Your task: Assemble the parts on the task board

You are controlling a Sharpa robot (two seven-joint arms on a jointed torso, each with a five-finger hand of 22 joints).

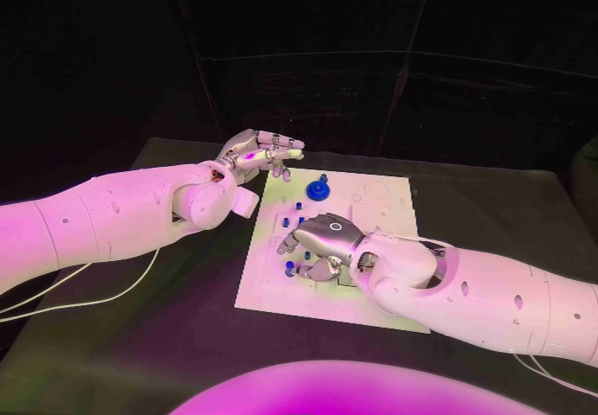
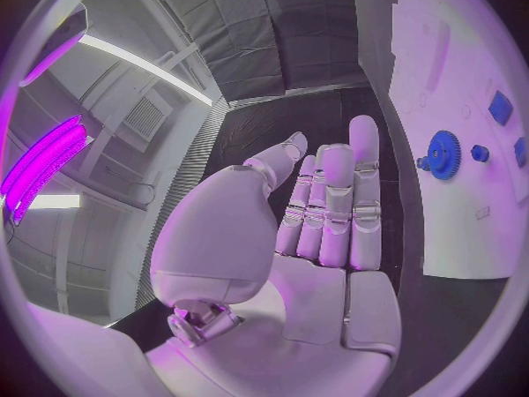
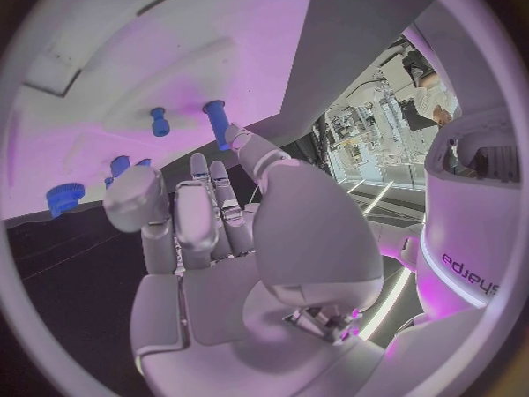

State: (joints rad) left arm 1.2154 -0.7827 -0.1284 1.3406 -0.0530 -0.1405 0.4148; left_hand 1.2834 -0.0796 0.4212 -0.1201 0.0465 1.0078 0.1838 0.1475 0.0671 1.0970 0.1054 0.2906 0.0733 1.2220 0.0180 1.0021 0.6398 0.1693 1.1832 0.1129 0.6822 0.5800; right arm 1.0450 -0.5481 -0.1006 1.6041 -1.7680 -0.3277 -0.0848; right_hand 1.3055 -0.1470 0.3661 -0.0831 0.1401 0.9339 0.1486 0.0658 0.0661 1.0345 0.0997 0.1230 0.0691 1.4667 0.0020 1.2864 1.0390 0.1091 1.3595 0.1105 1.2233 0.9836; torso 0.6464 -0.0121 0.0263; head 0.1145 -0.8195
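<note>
White flat task board [image 1: 374, 298] lies mid-table with small blue parts: a toothed gear [image 2: 443, 154] near its far edge, pegs [image 3: 215, 115] standing. My left hand [image 1: 258, 154] hovers off the board's far-left corner, fingers straight, empty. My right hand [image 1: 321, 245] sits over the board, fingers curled; grip unclear.

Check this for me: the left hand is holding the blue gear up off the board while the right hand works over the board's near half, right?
Not quite. The left hand holds nothing: the left wrist view shows its fingers straight and bare, and the blue gear sits on the task board, apart from them. The rest stands: the right hand is over the board's near half, among the small blue parts.
</note>
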